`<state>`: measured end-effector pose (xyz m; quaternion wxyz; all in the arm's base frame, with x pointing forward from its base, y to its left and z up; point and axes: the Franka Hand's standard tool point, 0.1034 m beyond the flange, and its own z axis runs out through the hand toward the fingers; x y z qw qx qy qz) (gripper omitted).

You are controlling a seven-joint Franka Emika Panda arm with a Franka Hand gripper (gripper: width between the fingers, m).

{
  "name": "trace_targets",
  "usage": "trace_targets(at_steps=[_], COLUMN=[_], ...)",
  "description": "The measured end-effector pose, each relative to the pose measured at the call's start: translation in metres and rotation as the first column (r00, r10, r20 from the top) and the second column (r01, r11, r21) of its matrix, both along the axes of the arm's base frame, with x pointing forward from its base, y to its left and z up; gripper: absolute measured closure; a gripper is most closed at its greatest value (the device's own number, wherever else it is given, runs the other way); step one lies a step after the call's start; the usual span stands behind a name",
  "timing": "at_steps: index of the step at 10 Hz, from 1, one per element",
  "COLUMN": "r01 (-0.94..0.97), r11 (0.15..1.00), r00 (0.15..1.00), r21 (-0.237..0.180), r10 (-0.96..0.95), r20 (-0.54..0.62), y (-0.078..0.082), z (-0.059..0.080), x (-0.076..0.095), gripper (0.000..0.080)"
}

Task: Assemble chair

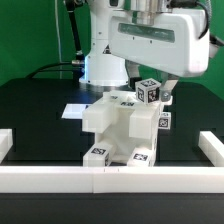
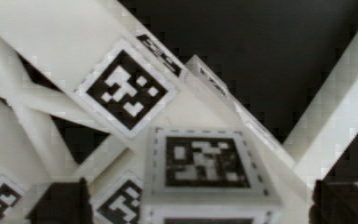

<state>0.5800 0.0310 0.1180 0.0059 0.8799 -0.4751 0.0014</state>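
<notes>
Fingers wide open at tagged block, wrist housing above. Touching or just beside that block, at top of chair. Chair partly joined, mid-worktop, close to near edge. Hemmed by white rail along that edge. Behind chair, toward far edge: marker board, flat. Wrist view filled by tagged faces, very close.

Tagged white chair parts, close-up
</notes>
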Motion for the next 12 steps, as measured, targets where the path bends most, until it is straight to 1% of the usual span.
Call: trace_targets(at_steps=[1,2,3,5,7,9,10,12], r01=[-0.112,-0.175,-0.290,-0.447,-0.553,-0.677,-0.711,-0.793], r11=[0.994,0.985,0.957,0.895,0.833,0.736,0.703,0.609], r00=[0.994,0.985,0.957,0.895,0.833,0.736,0.703,0.609], r21=[-0.001,-0.001,-0.003,-0.004,-0.005,-0.006,-0.007,-0.008], r10=[0.112,0.175,0.290,0.447,0.553,0.677,0.711,0.793], r20=[0.006,0.006,0.008,0.008,0.010,0.008,0.006,0.002], y=[0.0008,0.0022,0.0030,0.0053,0.0056,0.0025,0.0014,0.0002], z=[0.0004,0.0003,0.0005,0.0011,0.0032,0.0034,0.0034,0.0034], x=[0.0014,0.0015,0.0022,0.0028,0.0035,0.0037,0.0038,0.0038], gripper=[0.0161,0.0151,0.0151,0.0150,0.0150,0.0150,0.0150,0.0150])
